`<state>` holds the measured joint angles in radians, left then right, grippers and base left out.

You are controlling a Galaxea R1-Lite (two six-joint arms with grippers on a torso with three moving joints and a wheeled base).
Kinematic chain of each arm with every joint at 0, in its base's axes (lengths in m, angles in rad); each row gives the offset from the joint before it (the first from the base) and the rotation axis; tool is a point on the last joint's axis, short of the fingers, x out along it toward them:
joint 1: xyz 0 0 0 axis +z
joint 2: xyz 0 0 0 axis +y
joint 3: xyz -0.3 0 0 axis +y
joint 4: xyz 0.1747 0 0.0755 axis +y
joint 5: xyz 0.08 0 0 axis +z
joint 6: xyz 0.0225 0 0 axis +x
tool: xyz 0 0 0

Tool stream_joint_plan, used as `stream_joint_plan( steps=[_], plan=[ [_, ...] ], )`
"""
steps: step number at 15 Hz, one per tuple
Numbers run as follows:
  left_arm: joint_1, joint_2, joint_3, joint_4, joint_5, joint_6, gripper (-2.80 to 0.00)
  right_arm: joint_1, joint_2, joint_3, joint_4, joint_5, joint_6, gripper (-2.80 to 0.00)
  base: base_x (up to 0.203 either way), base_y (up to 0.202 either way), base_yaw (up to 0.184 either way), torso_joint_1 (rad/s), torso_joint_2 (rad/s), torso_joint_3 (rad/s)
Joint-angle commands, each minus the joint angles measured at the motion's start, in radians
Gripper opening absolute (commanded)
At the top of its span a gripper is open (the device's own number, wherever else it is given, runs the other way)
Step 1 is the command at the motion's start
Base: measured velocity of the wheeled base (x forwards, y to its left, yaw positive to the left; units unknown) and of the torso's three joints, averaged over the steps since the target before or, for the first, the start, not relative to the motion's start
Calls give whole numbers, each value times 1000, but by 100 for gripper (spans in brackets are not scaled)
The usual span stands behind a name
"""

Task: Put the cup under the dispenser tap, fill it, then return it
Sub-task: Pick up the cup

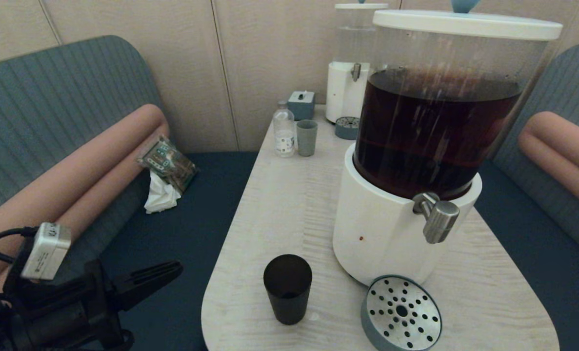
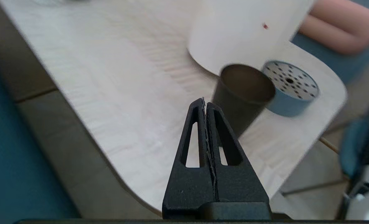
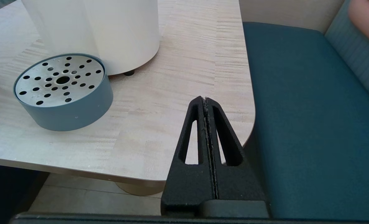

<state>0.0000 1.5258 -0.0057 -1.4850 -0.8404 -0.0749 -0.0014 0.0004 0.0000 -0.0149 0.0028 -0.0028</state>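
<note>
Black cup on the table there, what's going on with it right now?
Nothing holds the black tapered tumbler yet. It stands upright on the pale wooden table, beside the round perforated drip tray, not under the brushed-steel tap of the dark-liquid dispenser. The left gripper, fingers shut, is off the table's edge, pointing toward it. The right gripper is shut, parked.

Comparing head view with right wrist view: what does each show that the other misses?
Only the head view shows the dispenser tap, the dark liquid tank, the whole black cup standing left of the drip tray, the far grey-green cup, the bottle and the left gripper off the table's left edge. Only the right wrist view shows the right gripper, shut, past the table's near right corner. Both show the perforated drip tray, the dispenser's white base and the table.
</note>
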Motion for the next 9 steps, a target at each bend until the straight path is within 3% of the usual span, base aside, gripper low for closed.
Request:
stream_joint_plan(
  steps=[1,3,5,9],
  plan=[
    [0,89,0,-29,-11,4,-280,0,-3,6,0,0,0,-280,0,0,0,0,0,0],
    [0,167,-6,-43,-29,20,-280,0,-2,6,0,0,0,-280,0,0,0,0,0,0],
    [-1,180,-12,-45,-80,24,-280,0,-2,6,0,0,0,-280,0,0,0,0,0,0],
    [-1,197,-10,-45,-119,38,-280,0,-3,6,0,0,0,-280,0,0,0,0,0,0]
  ],
)
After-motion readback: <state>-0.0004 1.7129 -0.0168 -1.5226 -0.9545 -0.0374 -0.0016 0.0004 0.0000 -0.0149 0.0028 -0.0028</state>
